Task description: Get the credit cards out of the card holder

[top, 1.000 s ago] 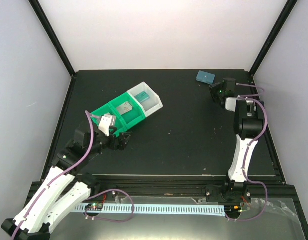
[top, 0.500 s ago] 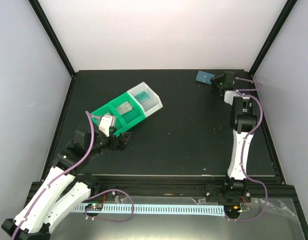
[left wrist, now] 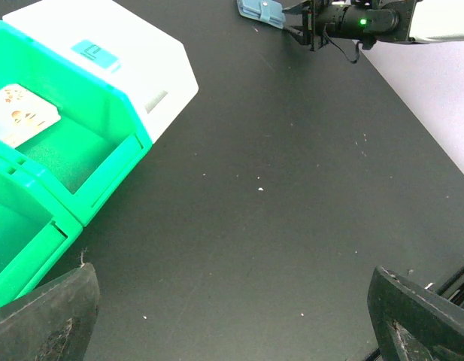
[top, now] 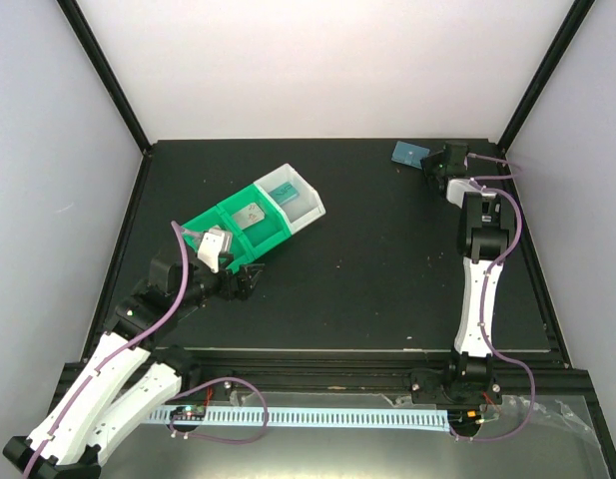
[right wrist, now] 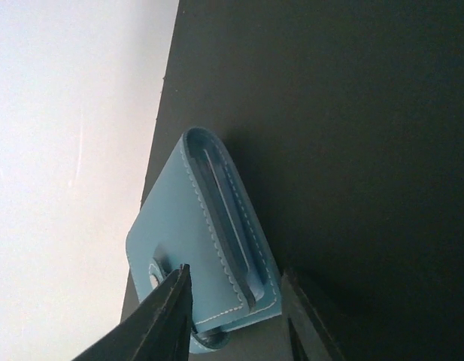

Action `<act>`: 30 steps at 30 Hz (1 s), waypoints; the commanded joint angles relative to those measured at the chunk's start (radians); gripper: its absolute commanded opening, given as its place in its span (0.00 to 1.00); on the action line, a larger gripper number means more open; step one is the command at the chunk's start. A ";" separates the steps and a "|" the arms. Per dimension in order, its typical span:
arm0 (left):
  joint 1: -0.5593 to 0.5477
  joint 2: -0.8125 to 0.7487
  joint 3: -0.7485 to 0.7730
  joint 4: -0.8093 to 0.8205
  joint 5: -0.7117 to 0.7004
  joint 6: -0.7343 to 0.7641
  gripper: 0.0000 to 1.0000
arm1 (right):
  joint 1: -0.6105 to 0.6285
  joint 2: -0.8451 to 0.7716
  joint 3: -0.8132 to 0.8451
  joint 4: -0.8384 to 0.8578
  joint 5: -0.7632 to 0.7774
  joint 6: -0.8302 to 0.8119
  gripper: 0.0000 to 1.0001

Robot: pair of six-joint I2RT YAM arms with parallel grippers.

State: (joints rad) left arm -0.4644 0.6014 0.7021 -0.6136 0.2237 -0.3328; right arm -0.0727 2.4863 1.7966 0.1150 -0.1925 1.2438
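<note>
1. Presently, card holder (top: 410, 153): slate-blue, folded shut, lying flat on the table (top: 367, 269) at about 1 o'clock, close to the back edge. In the right wrist view its stitched edge and snap flap faced the camera. No card showed from it.
2. Right gripper (right wrist: 235, 320): arm stretched long to reach that far corner, coming at the holder from its 4 o'clock side. Jaws part-way closed and straddling the holder's near end; I could not tell whether they had pinched it. The low, edge-on approach seemed chosen because a flat wallet offers only its thin rim.
3. Left gripper (left wrist: 232, 320): jaws spread to their widest, nothing between them, parked at about 8 o'clock, well apart from the holder and probably waiting its turn.
4. Green tray (left wrist: 104, 150) and white tray (left wrist: 164, 83): joined, at about 10 o'clock. A pale card (left wrist: 21, 114) lay in a green compartment, and a teal card (left wrist: 96, 53) lay in the white tray. Likely the credit cards, though uncertain.
</note>
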 commanded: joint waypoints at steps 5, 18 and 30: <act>0.007 0.001 0.000 0.012 -0.012 0.014 0.99 | -0.007 0.036 0.035 -0.014 0.016 -0.028 0.24; 0.007 -0.013 0.000 0.010 -0.019 0.014 0.99 | -0.009 -0.028 -0.036 0.030 -0.033 -0.126 0.01; 0.007 -0.042 -0.006 0.013 -0.024 0.006 0.99 | -0.024 -0.150 -0.178 0.100 -0.115 -0.202 0.13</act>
State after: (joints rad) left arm -0.4644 0.5758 0.7013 -0.6132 0.2115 -0.3328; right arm -0.0818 2.3756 1.6283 0.1543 -0.2619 1.0714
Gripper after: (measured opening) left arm 0.990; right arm 0.036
